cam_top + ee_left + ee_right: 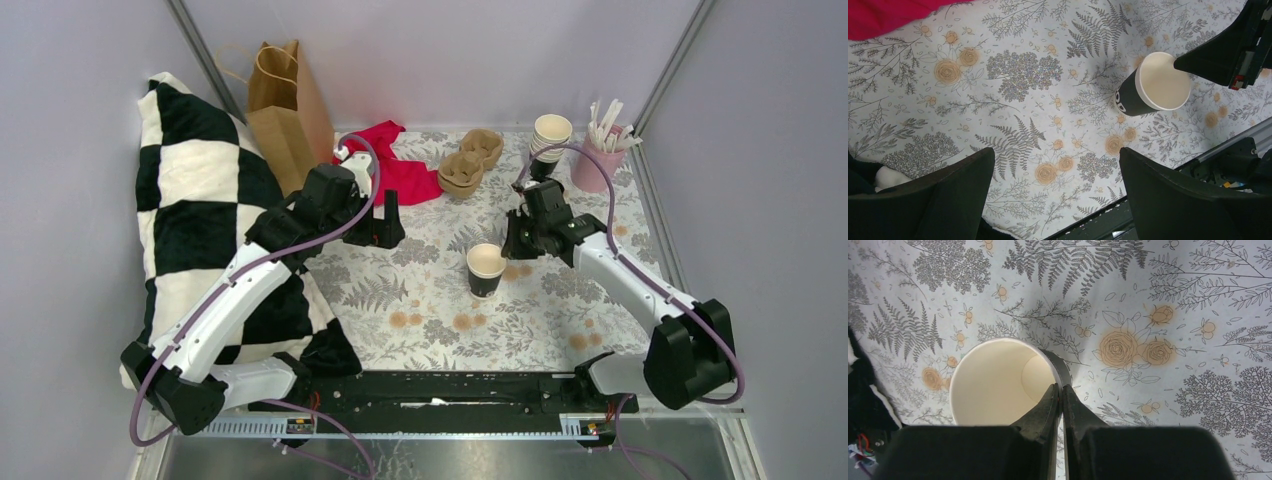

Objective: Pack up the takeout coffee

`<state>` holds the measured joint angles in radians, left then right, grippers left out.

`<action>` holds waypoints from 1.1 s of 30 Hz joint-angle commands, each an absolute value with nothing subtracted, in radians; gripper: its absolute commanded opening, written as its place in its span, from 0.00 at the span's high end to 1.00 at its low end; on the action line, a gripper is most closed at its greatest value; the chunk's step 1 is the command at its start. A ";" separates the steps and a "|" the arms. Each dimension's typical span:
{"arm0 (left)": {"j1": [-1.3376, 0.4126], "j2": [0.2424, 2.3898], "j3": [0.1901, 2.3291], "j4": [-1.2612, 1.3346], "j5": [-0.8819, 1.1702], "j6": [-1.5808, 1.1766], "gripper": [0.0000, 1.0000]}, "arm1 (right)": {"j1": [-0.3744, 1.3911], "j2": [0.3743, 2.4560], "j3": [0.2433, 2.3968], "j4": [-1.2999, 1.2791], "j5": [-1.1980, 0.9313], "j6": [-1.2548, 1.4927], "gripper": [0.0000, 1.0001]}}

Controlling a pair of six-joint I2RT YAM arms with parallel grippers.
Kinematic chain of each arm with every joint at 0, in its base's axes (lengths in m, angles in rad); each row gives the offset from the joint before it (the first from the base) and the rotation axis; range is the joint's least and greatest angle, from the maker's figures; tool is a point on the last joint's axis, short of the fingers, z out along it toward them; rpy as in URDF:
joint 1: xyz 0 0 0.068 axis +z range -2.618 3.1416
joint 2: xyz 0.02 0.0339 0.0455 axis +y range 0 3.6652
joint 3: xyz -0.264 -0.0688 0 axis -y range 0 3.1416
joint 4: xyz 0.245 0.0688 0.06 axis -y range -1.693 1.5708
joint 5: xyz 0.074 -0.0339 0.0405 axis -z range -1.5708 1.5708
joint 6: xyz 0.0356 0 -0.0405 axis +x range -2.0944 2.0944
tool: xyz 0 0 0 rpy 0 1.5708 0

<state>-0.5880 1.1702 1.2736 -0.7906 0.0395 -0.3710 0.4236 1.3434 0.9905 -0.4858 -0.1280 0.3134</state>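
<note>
Mid-table on the floral table cover, the dark paper cup with cream rim stands upright, lidless and unpacked, my right gripper pressed together at its rim (whether it nips the wall I cannot tell), my left gripper spread wide on nothing, the brown paper bag well apart.
</note>
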 commanded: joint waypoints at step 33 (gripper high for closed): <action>-0.621 1.174 1.335 -0.773 0.025 -0.356 0.01 | 0.590 1.158 0.883 -0.414 0.162 0.350 0.76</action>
<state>-0.6170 1.1736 1.2808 -0.7940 0.0231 -0.3630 0.5777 1.2091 0.8700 -0.4004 0.1402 0.3206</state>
